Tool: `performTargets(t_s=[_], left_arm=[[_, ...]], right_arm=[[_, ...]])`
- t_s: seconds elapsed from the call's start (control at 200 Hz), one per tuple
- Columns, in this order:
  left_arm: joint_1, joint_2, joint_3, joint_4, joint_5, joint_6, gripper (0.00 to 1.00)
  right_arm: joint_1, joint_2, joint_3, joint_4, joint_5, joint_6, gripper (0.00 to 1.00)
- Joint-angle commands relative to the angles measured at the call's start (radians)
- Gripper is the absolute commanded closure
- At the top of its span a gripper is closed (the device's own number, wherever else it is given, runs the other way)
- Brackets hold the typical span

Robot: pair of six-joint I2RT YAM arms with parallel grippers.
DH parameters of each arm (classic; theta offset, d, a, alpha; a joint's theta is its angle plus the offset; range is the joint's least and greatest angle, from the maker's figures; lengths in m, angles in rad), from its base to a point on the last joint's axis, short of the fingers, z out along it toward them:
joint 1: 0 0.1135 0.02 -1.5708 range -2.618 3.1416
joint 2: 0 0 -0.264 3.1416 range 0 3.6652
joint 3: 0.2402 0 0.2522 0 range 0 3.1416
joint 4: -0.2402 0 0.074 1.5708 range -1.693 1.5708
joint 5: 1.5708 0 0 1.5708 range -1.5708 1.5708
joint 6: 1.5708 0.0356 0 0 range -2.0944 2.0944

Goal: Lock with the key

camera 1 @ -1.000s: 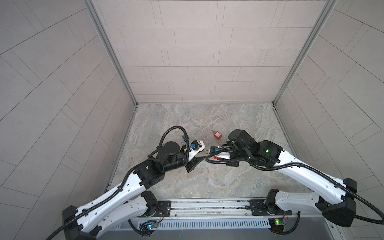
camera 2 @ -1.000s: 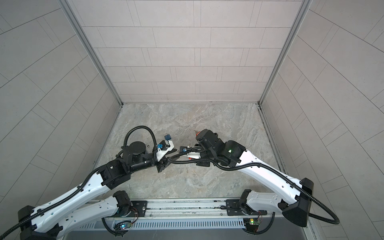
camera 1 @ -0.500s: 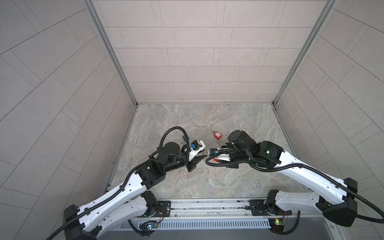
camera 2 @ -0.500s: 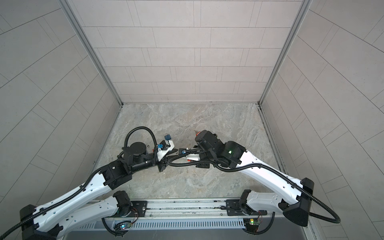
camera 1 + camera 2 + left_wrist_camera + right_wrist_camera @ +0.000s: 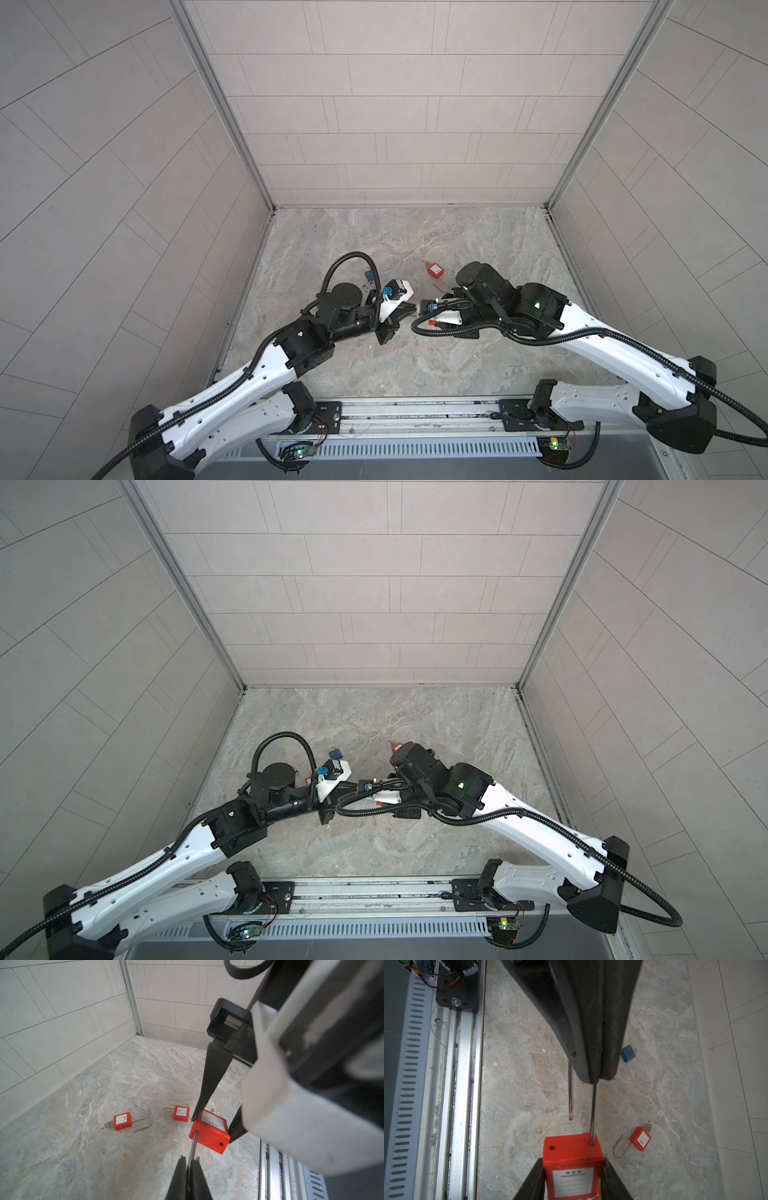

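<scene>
Marbled counter (image 5: 374, 365), above its middle: the right gripper (image 5: 572, 1162) clamps the red padlock (image 5: 571, 1147) by the sides of its body, and the left gripper (image 5: 189, 1161), facing it, is pinched shut on the long leg of the open shackle (image 5: 592, 1109).

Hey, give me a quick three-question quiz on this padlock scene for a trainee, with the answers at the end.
1. True or false: both legs of the shackle sit inside the held red padlock.
2. Which gripper pinches that shackle? A) left gripper B) right gripper
3. Which colour is the loose padlock that isn't red?

Key: 1 false, one leg hangs free of its hole; 2 A, the right gripper clamps the body; 3 blue.
</scene>
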Motion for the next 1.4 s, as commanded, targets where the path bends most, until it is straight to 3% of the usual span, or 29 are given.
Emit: performTargets(t_s=[0.0,0.09,0.37,0.615,1.146,1.396], left_arm=[[-0.005,0.01,0.014,0.002,0.036,-0.003,0.9],[-0.005,0.014,0.021,-0.012,0.024,-0.011,0.78],[-0.006,0.011,0.025,-0.006,0.032,-0.013,0.87],[-0.006,0.023,0.031,0.006,0.042,-0.024,0.8],[-0.005,0.053,0.048,0.009,0.069,-0.044,0.88],[-0.004,0.06,0.048,0.021,0.062,-0.068,1.0]], right_arm=[[0.006,-0.025,0.046,0.007,0.009,-0.02,0.71],[0.007,-0.027,0.05,0.006,0.017,-0.029,0.72],[0.006,-0.032,0.044,0.0,0.014,-0.035,0.72],[0.006,-0.026,0.042,-0.007,0.021,-0.042,0.72],[0.019,-0.032,0.012,0.02,0.039,-0.036,0.71],[0.028,-0.043,0.005,0.023,0.072,-0.049,0.65]])
